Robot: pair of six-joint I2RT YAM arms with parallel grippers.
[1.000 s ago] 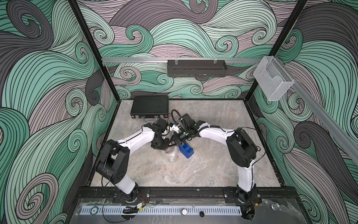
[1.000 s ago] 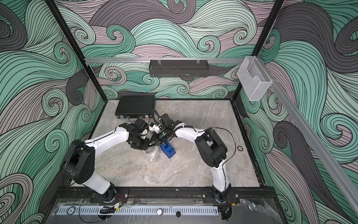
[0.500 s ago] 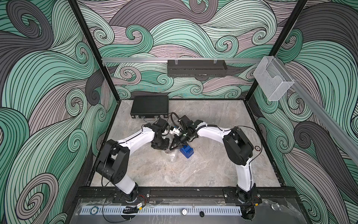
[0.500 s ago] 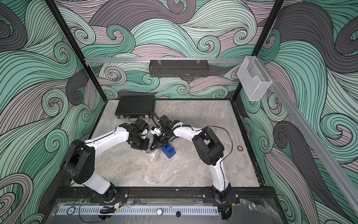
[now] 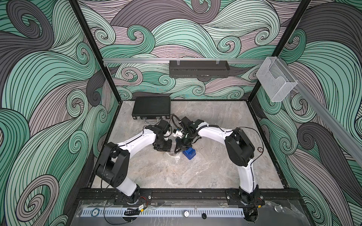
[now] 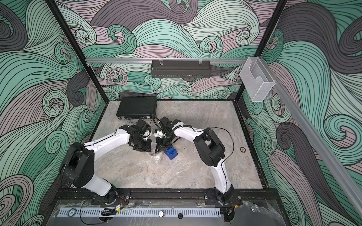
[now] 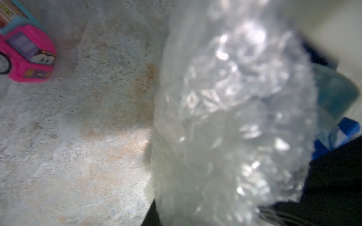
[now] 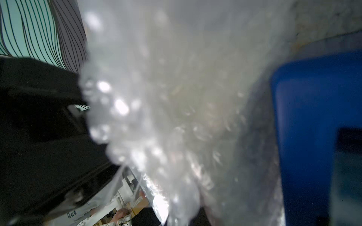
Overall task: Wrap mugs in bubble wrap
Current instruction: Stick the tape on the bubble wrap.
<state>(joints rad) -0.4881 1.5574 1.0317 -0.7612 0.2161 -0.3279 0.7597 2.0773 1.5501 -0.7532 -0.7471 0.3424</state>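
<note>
Left wrist: bubble wrap partly hides blue tape dispenser.

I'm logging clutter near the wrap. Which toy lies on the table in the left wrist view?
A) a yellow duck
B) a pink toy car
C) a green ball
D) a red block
B: a pink toy car with cartoon eyes sits on the table, apart from the bubble wrap.
</note>
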